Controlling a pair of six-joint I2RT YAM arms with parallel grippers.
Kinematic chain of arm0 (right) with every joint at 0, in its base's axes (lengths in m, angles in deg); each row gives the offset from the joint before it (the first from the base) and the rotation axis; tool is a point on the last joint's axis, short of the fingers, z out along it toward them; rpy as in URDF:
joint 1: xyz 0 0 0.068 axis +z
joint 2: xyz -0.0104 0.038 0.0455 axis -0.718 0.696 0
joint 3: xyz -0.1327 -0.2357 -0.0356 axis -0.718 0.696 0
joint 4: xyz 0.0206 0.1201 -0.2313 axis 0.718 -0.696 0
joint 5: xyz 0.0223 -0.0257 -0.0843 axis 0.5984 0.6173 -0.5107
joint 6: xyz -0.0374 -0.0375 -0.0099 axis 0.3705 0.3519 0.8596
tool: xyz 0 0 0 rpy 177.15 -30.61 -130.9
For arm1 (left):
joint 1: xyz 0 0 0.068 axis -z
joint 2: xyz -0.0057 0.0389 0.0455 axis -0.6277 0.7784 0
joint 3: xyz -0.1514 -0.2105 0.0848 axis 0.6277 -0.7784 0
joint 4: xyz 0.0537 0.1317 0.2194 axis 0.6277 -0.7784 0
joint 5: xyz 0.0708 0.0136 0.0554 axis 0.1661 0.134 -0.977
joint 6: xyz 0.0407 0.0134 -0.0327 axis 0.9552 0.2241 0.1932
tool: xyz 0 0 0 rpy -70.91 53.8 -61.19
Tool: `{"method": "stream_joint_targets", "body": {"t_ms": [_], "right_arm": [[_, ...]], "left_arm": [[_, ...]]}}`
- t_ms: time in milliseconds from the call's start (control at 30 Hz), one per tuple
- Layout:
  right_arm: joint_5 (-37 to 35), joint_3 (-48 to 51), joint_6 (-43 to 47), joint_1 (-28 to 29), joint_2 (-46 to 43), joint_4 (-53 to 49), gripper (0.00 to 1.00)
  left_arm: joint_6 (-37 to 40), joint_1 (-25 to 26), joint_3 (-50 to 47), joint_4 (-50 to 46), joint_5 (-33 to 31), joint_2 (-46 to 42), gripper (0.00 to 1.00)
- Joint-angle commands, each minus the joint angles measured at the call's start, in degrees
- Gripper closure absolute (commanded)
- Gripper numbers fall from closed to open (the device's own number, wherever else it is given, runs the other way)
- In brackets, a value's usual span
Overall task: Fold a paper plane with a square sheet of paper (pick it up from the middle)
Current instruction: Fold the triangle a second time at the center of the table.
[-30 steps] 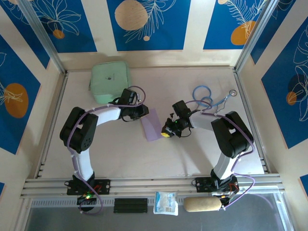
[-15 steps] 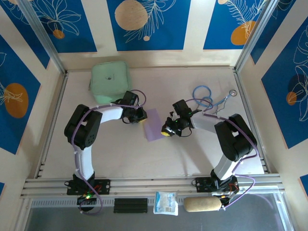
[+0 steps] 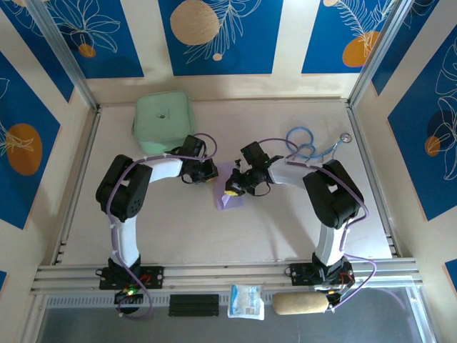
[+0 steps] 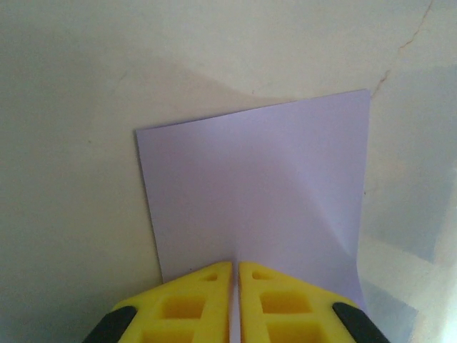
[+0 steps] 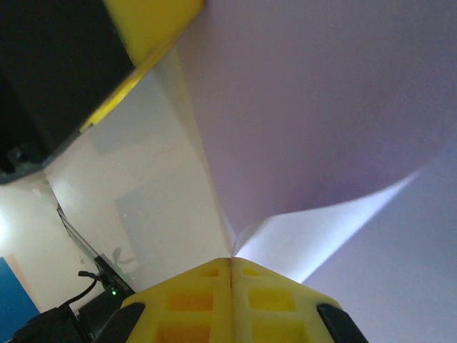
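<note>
A mint-green pouch (image 3: 163,120) lies at the far left of the pale table (image 3: 178,229), just beyond the elbow of the left arm. That arm reaches in toward the centre. Its left end effector (image 3: 209,175) is just over the left edge of the square sheet of paper (image 3: 230,200).

In the left wrist view, the yellow fingers (image 4: 196,300) of the left end effector (image 4: 235,266) stand pressed almost together. The near edge of the lilac sheet (image 4: 257,186) lies beneath them. From there the sheet spreads flat and plain, with one faint diagonal crease toward its right side.

The paper sits at the middle of the table, between the two arms. From the other side, the right end effector (image 3: 233,188) grasps the same sheet, low on its right edge.

In the right wrist view, the right end effector (image 5: 230,261) has its fingers tight together, and a curled lip of the paper (image 5: 321,107) runs into the seam between them. One yellow finger (image 5: 153,21) of the opposite arm shows at the upper left of that view.

Farther right, a blue looped cord (image 3: 305,143) with a small metal ring at its end lies near the table's far right corner, well apart from the paper.
</note>
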State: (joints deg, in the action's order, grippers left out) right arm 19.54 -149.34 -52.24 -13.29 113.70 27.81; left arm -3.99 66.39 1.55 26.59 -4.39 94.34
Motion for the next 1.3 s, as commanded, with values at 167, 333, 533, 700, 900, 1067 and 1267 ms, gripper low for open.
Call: {"method": "stream_joint_targets", "body": {"t_ms": [167, 333, 533, 700, 900, 1067, 1267], "right_arm": [[-0.58, -4.13, -1.15, 0.86, 4.03, 1.44, 1.0], [-0.89, -3.65, -0.94, 0.85, 4.69, 1.1, 1.0], [-0.89, -3.79, -0.74, 1.0, 5.27, 1.46, 1.0], [-0.29, -3.87, -1.03, 1.09, 6.01, 2.59, 1.0], [0.12, -3.7, -1.9, 1.08, 6.19, 4.87, 1.0], [-0.54, -4.0, -2.47, 1.06, 6.62, 5.42, 1.0], [-1.68, -4.31, -2.45, 1.34, 7.16, 5.13, 1.0]], "left_arm": [[3.66, -0.52, 2.78, -4.0, 1.48, -0.5, 0.88], [4.05, -1.96, 2.43, -3.11, 0.59, -2.15, 0.86], [4.32, -3.18, 2.26, -3.06, -0.13, -0.8, 0.86], [4.36, -3.25, 2.49, -3.23, 0.14, 0.89, 0.88], [4.24, -3.25, 2.44, -4.04, 0.25, 2.36, 0.92], [4.24, -3.25, 1.96, -4.45, -0.06, 2.34, 0.92], [4.3, -3.25, 2.01, -4.55, 0.12, 2.56, 0.92]]}}
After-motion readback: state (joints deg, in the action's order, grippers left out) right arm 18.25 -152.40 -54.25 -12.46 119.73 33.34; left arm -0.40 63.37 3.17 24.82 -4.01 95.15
